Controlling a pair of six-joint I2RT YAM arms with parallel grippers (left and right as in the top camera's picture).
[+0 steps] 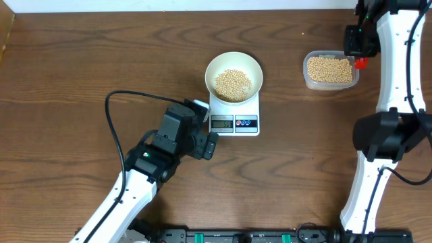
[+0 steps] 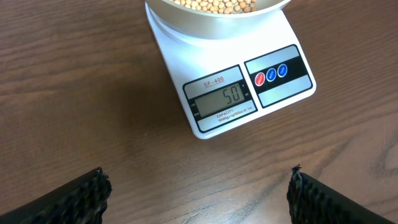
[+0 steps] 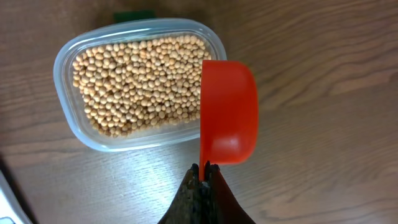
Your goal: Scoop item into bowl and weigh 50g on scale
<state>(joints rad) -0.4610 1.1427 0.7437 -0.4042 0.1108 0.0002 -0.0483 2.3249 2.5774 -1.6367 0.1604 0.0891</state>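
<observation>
The white bowl (image 1: 233, 73) holds beige beans (image 1: 233, 84) and stands on the white scale (image 1: 235, 116). In the left wrist view the scale's display (image 2: 221, 98) reads 50, and the bowl's rim (image 2: 211, 14) shows at the top. My left gripper (image 2: 198, 190) is open and empty, just in front of the scale. My right gripper (image 3: 204, 169) is shut on the handle of a red scoop (image 3: 227, 112), which looks empty and is tilted on its side by the right end of the clear tub of beans (image 3: 140, 81). The scoop also shows in the overhead view (image 1: 361, 63).
The clear plastic tub (image 1: 330, 69) stands at the back right of the wooden table. A black cable (image 1: 118, 128) loops over the table left of my left arm. A green object (image 3: 134, 15) lies beyond the tub.
</observation>
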